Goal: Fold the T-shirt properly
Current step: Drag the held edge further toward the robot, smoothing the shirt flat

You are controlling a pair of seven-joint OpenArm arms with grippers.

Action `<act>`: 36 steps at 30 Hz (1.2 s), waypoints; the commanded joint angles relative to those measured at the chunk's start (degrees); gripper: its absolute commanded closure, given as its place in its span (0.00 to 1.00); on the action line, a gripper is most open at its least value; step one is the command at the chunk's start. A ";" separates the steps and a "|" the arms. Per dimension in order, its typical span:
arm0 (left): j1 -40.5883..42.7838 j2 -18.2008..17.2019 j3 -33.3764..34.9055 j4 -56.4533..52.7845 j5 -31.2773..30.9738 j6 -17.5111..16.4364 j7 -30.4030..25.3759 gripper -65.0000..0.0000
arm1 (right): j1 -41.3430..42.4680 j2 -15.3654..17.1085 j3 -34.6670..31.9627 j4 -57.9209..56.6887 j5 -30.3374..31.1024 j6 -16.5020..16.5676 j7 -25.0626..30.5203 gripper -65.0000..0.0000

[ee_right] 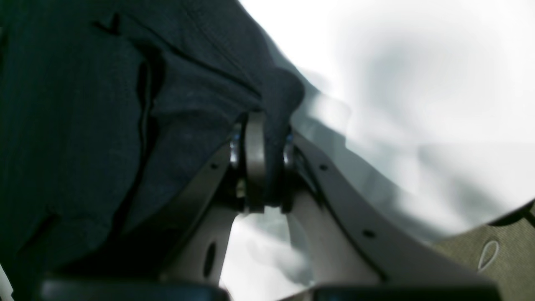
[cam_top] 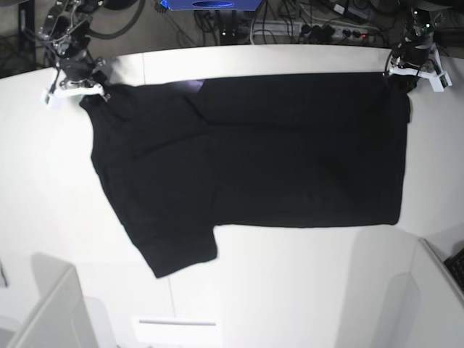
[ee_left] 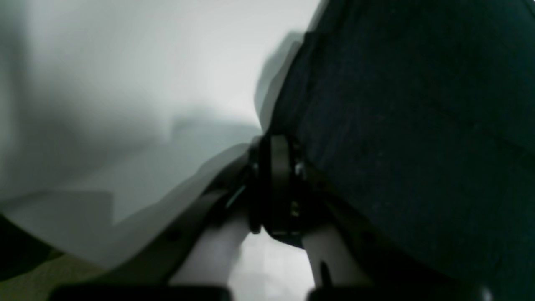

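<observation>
The black T-shirt point(cam_top: 275, 145) lies spread plain side up across the white table point(cam_top: 290, 290), one sleeve pointing to the front left. A small purple patch shows at its far edge. My right gripper point(cam_top: 81, 88) is shut on the shirt's far left corner; the right wrist view shows the cloth point(ee_right: 83, 125) pinched between the jaws of that gripper point(ee_right: 265, 163). My left gripper point(cam_top: 403, 74) is shut on the far right corner; in the left wrist view the cloth point(ee_left: 418, 125) is clamped in this gripper point(ee_left: 276, 184). The print is hidden.
Cables and a blue object point(cam_top: 210, 4) lie beyond the table's far edge. Grey panels stand at the front left point(cam_top: 51, 312) and front right point(cam_top: 435, 290). A strip of tape point(cam_top: 177, 322) marks the table near the front.
</observation>
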 commanded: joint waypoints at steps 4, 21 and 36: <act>1.53 -0.82 -0.60 0.98 -0.28 -0.19 -0.68 1.00 | -2.82 -0.70 0.30 3.07 0.62 0.09 0.70 1.00; 2.85 -0.90 -4.56 1.33 -0.01 -0.28 -0.68 1.00 | -5.37 -2.90 0.30 7.29 0.27 0.09 -3.25 1.00; 2.76 -0.90 -4.56 1.33 0.07 -0.28 -0.68 1.00 | -7.04 -2.99 0.30 7.03 0.27 0.00 -3.17 1.00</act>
